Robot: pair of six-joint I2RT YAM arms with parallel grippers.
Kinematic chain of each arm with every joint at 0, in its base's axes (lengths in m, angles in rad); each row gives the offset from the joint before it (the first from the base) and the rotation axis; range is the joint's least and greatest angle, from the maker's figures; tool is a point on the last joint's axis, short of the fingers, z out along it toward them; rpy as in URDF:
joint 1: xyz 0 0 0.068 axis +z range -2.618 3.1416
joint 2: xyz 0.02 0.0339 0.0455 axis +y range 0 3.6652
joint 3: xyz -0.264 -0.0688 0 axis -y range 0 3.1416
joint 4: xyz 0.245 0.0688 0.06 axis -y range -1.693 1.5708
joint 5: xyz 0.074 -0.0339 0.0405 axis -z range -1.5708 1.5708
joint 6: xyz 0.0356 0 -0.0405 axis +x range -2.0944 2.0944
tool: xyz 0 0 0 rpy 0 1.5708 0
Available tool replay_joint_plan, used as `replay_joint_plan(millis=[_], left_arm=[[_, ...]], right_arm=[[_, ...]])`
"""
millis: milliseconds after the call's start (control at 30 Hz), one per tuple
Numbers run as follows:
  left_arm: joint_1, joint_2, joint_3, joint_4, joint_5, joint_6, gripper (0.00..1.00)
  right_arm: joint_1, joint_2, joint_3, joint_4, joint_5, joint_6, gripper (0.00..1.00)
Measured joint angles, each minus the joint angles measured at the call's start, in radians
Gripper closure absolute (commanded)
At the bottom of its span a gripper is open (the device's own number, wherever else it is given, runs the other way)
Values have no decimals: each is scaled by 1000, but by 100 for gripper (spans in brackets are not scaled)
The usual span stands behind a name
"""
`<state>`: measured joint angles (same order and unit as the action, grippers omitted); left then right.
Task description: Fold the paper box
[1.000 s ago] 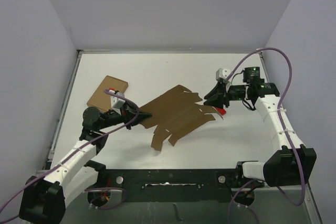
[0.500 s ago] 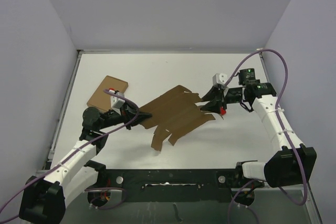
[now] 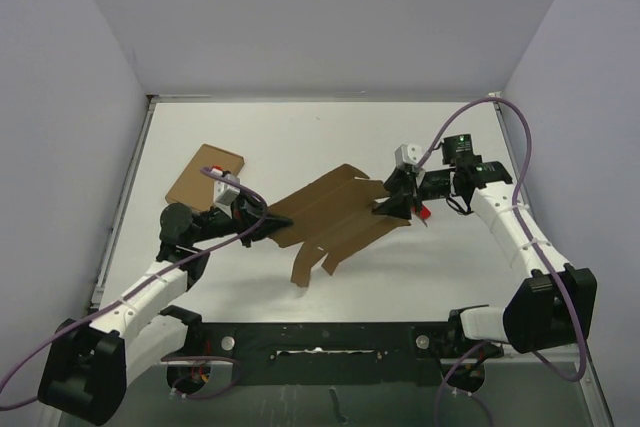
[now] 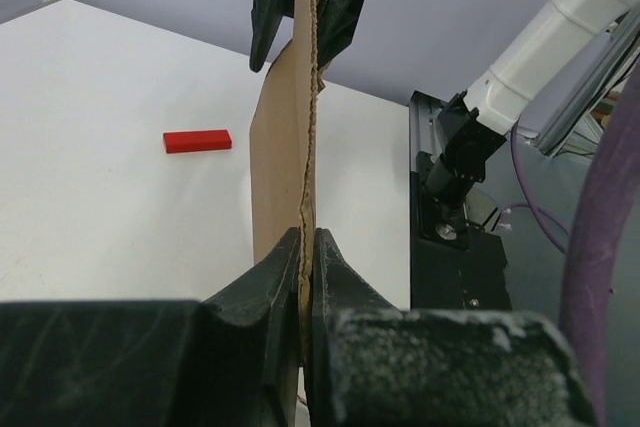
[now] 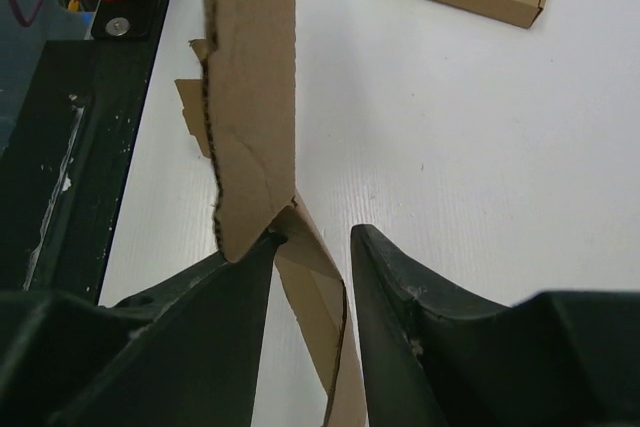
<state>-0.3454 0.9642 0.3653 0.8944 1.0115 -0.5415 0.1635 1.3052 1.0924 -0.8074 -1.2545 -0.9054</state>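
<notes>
**Seat the right-hand bite before we bend**

We judge the step in hand to be taking a second hold on the paper box [image 3: 335,212] so that a flap can be creased. The left gripper [image 3: 268,222] is clenched on the sheet's left edge and carries it. The right gripper [image 3: 387,208] stands parted around the opposite edge: a flap lies between its fingers, against one and clear of the other. To do this well, we should centre the flap in that gap, close just inside a score line rather than on a loose tab, and hold the left arm steady so the sheet does not twist. Pulling the two holds apart could tear the board at its slits. The red block [image 3: 424,214] lies on the table, well below the right fingers, and should stay out of the bite.

The box is one plain brown corrugated sheet, die-cut with tabs and slits, not yet folded. It hangs between the arms over the middle of the table [image 3: 350,137], its near flaps drooping. Whether they touch the surface we cannot tell.
</notes>
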Motion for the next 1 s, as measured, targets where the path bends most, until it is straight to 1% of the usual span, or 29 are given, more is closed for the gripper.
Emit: replay_joint_plan(millis=[200,233,267,533,633,667,733,800,833,900,1000], left_arm=[[-6,24,0,56,16,-33,100],[-6,26,0,63,17,-37,100],[-6,26,0,69,18,-41,100],[-6,20,0,71,-6,-26,100],[-6,4,0,41,-30,-6,100],[-6,-3,0,28,-39,2,100],[-6,-17,0,2,-61,16,100],[-6,-34,0,-40,-91,36,100],[-4,-41,0,-65,-107,48,100],[3,-54,0,-117,-138,66,100],[24,-57,0,-192,-182,88,100]], right_arm=[[16,0,-9,-10,-29,-58,91],[16,0,-9,-14,-30,-66,97],[15,0,-9,-21,-30,-79,100],[15,0,-9,-84,-38,-138,99],[15,0,-9,-82,-36,-115,65],[15,0,-9,-77,-34,-103,56],[16,0,-8,-58,-18,-63,44],[10,1,-8,-37,5,-29,36],[4,1,-8,-30,13,-14,34],[-24,1,-6,-17,22,15,34],[-109,-5,-4,11,23,65,34]])
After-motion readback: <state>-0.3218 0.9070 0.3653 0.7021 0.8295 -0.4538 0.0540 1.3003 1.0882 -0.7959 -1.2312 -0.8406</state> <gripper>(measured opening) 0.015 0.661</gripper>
